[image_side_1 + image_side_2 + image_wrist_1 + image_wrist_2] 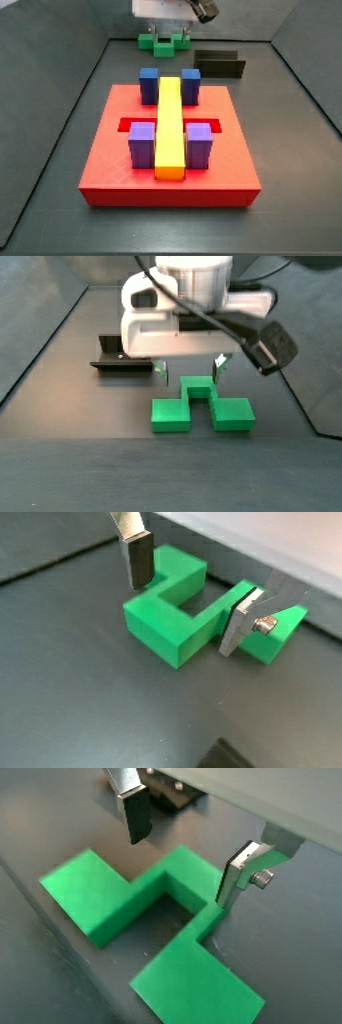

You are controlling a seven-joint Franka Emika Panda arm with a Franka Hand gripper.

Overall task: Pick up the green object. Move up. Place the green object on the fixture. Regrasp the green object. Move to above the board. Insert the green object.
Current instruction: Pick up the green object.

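Here, pincer (pixel 190 369) astride green object (pixel 201 408), stem rearward

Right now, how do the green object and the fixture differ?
The green object is bright green and blocky with a notched stem; the fixture is dark and L-shaped. The gripper brackets the green object's stem, its fingers apart, while the fixture stands untouched. Both rest on the grey floor.

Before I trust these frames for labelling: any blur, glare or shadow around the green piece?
In both wrist views the green object is soft but evenly lit, the gripper open astride its stem; a finger is slightly blurred. In a side view the green object casts a faint shadow; no glare.
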